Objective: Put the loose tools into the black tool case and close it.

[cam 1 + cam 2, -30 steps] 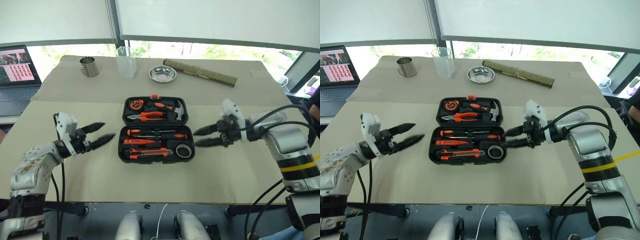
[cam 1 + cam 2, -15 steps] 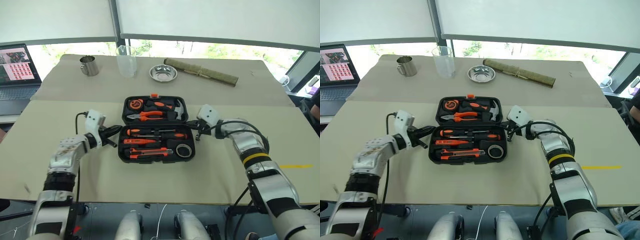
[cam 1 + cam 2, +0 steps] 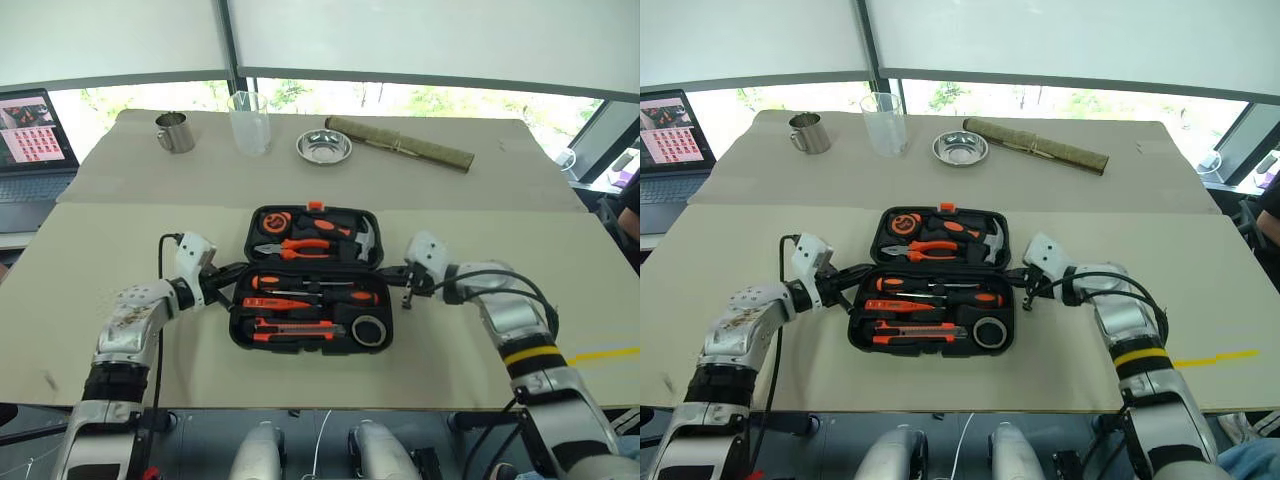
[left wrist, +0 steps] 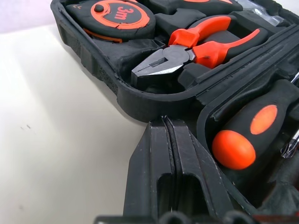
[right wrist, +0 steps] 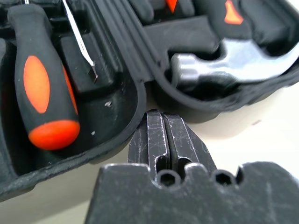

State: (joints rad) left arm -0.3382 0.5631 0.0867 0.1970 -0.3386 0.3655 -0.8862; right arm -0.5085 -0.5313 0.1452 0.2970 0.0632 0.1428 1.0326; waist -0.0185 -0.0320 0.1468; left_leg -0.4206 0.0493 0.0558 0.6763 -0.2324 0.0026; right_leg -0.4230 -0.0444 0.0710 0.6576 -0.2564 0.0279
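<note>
While the black tool case [image 3: 311, 279] lies open in the middle of the tan table [image 3: 300, 180], its lid half tilts up slightly, with the loose tools [image 3: 310, 300] already seated in the near half. Each gripper presses in at the hinge line: the left gripper [image 4: 164, 122] at the case's left end, the right gripper [image 5: 156, 114] at its right end. Both have their fingers pressed together, holding nothing, tips touching the case's edge.
</note>
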